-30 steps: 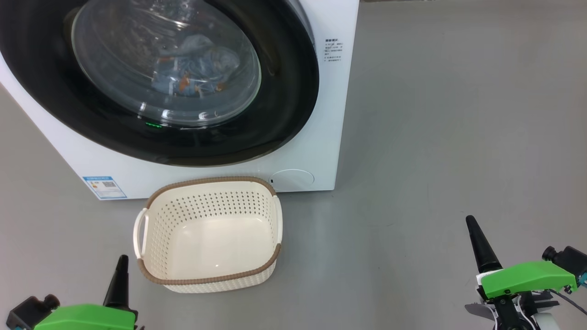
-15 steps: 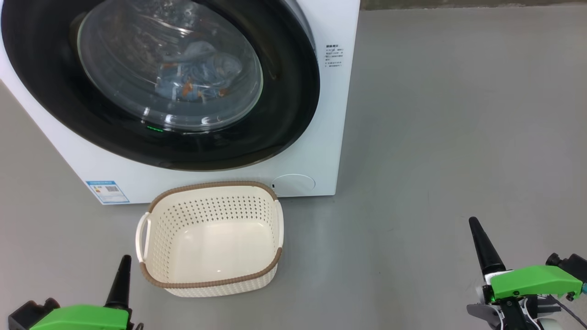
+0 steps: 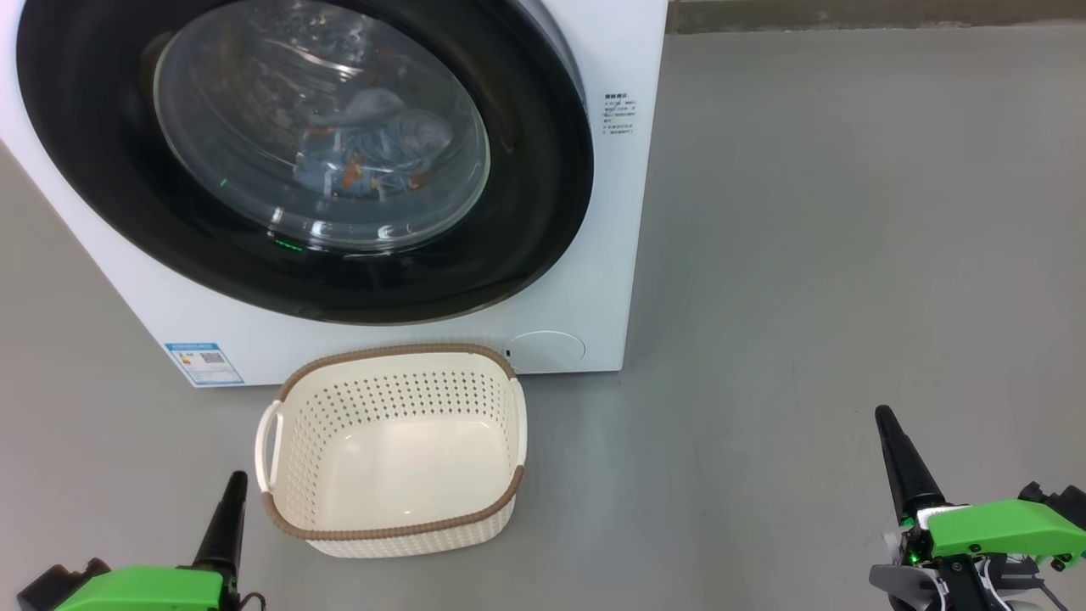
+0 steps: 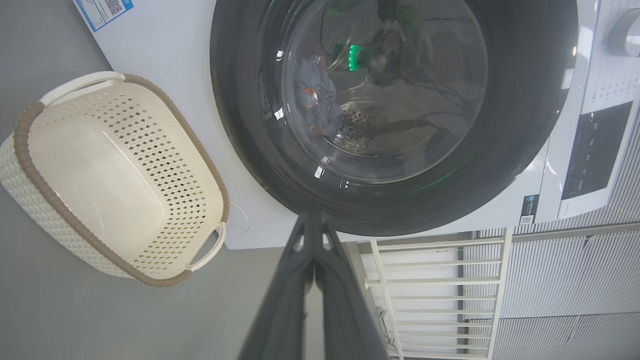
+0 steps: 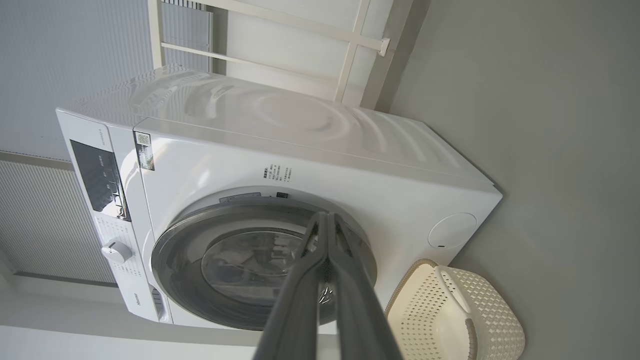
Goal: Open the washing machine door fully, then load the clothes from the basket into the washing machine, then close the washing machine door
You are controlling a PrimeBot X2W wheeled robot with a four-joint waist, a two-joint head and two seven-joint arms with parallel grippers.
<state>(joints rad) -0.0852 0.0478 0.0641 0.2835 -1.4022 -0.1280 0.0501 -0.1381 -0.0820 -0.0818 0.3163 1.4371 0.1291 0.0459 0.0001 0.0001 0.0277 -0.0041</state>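
The white washing machine (image 3: 594,255) fills the upper left of the head view, its round black-ringed door (image 3: 526,221) lying flush against the front. Behind the glass, the light blue clothes (image 3: 365,161) with orange prints rest inside the drum. The cream basket (image 3: 394,450) stands on the floor just before the machine and holds nothing. My left gripper (image 3: 233,488) is shut at the lower left, beside the basket's near left corner. My right gripper (image 3: 887,420) is shut at the lower right, well away from both. In the wrist views, the left gripper (image 4: 312,217) and the right gripper (image 5: 327,217) show jaws pressed together.
Grey floor (image 3: 806,255) spreads wide to the right of the machine. A blue energy sticker (image 3: 204,363) and a round flap (image 3: 545,350) sit low on its front. The control panel (image 5: 97,177) with a dial (image 5: 116,251) is on top; a white rack (image 4: 430,295) stands beside the machine.
The whole head view has shifted slightly down and right, so the camera moved. Both grippers have hardly moved. Door, clothes and basket are unchanged.
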